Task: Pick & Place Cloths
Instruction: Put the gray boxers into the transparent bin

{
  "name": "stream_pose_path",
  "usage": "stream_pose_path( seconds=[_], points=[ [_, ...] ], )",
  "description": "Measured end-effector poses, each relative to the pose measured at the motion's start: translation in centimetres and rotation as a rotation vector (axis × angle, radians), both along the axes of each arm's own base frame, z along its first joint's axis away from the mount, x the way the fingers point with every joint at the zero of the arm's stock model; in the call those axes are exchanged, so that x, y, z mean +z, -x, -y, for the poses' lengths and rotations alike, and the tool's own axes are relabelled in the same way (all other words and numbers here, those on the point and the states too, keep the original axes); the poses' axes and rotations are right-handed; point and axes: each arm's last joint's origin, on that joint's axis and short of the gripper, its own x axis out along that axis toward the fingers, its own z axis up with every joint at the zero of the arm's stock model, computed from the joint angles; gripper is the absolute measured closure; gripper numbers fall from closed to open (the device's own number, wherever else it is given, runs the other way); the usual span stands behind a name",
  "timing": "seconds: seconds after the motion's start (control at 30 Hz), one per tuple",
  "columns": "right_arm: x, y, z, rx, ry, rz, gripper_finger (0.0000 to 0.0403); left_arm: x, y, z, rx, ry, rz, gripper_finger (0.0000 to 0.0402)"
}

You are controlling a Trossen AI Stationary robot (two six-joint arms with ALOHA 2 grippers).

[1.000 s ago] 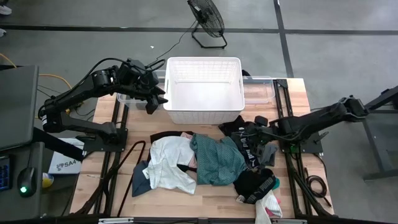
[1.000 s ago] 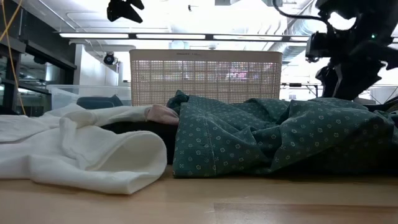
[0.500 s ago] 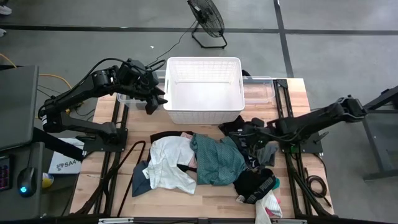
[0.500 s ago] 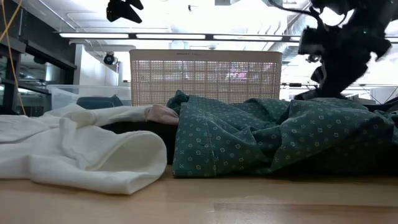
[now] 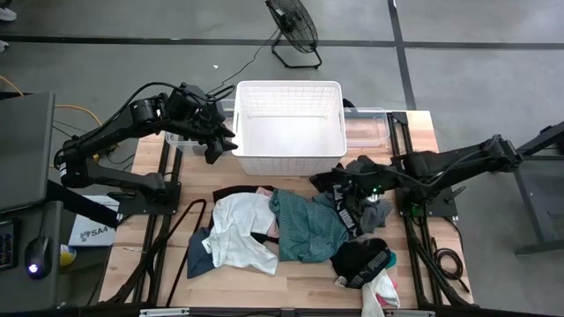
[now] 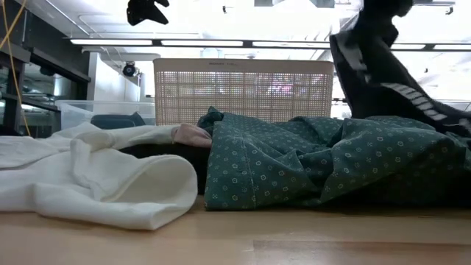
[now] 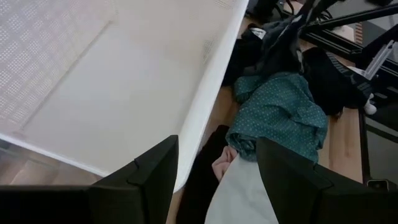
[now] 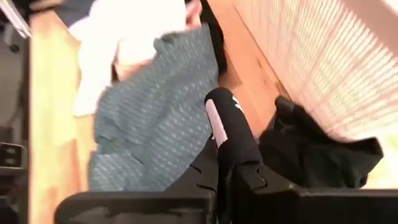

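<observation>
A pile of cloths lies on the wooden table in front of the white lattice basket (image 5: 240,123): a white one (image 5: 238,229), a teal dotted one (image 5: 304,224), a black one with white letters (image 5: 363,261) and a grey one (image 5: 381,215). My right gripper (image 5: 354,182) is shut on another black cloth with white stripes (image 6: 375,81), raised above the pile's right side. My left gripper (image 5: 220,145) hovers open and holds nothing at the basket's left near corner (image 7: 205,50). My right gripper pinches a bunched fold of the black cloth (image 8: 229,134) between its two fingers, slanting down from the table's right side. The cloth hangs below the fingers, its lower part (image 6: 434,118) still on the pile.
Clear plastic bins stand on either side of the basket, one to its left (image 5: 181,139) and one to its right (image 5: 366,132). A floor fan (image 5: 293,26) stands beyond the table's far edge. Bare wood shows along the table's left side (image 5: 145,220).
My right gripper has shut on the black striped cloth and gone up, rolling a little. It has drawn the upper part of the cloth clear of the pile, while the lower part stays down.
</observation>
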Motion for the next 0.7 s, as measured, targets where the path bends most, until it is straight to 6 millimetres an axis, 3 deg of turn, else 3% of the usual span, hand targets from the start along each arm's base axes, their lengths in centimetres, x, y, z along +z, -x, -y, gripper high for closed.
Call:
stream_pose_path(
  seconds=[0.47, 0.7],
  points=[
    [8.8, -0.4, -0.1, 0.05, 0.02, 0.358, 0.0399, 0.9, -0.6, 0.3, -0.191, -0.018, 0.138, 0.019],
    [11.2, -0.9, 0.1, 0.022, 0.113, 0.573, 0.0399, 1.8, -1.1, 0.2, -0.24, -0.053, 0.244, 0.019]
  ],
)
